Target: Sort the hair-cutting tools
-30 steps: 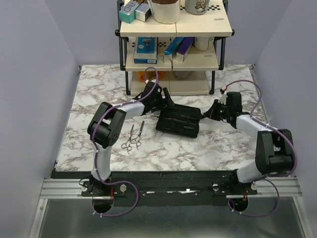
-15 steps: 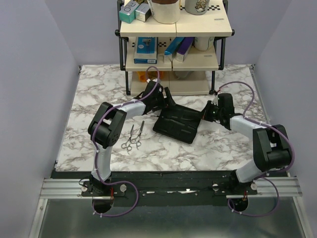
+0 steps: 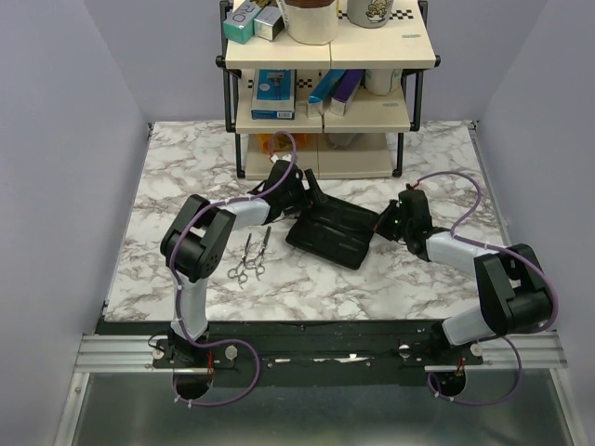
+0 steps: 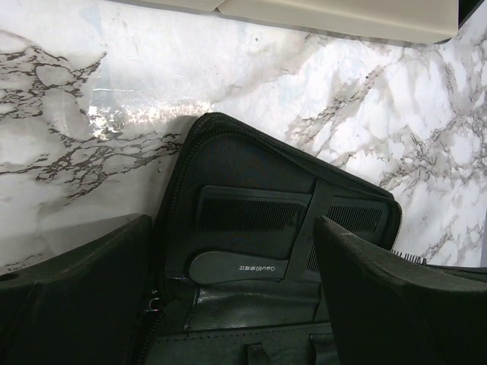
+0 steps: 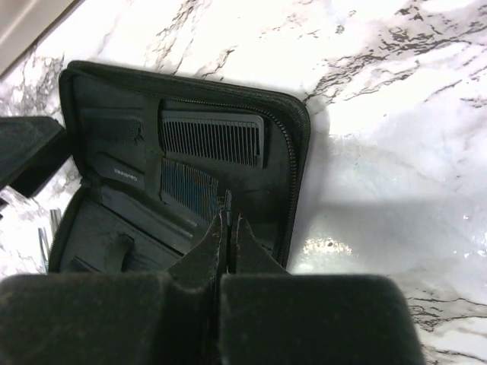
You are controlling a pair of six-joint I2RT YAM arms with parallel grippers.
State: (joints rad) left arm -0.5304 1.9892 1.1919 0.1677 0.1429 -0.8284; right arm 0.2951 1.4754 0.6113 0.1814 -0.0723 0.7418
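Observation:
The black pouch [image 3: 330, 230] lies open mid-table. A wide toothed black comb [image 5: 213, 141] sits in its pocket, and a comb [image 4: 251, 217] is held under a strap in the left wrist view. My left gripper [image 3: 310, 189] is open, with its fingers either side of the pouch's far-left part [image 4: 236, 304]. My right gripper [image 3: 383, 223] is at the pouch's right edge, shut on a slim black comb [image 5: 228, 201] seen edge-on. Silver scissors [image 3: 247, 263] lie on the marble to the left of the pouch.
A cream shelf unit [image 3: 325, 121] stands at the back, close behind my left gripper. It holds a blue box [image 3: 272, 93], a purple box [image 3: 342, 91] and mugs. The marble table [image 3: 418, 279] ends at a black front edge.
My right gripper has moved left to the pouch's right edge. The pouch has slid a little left and turned. My left gripper has hardly moved.

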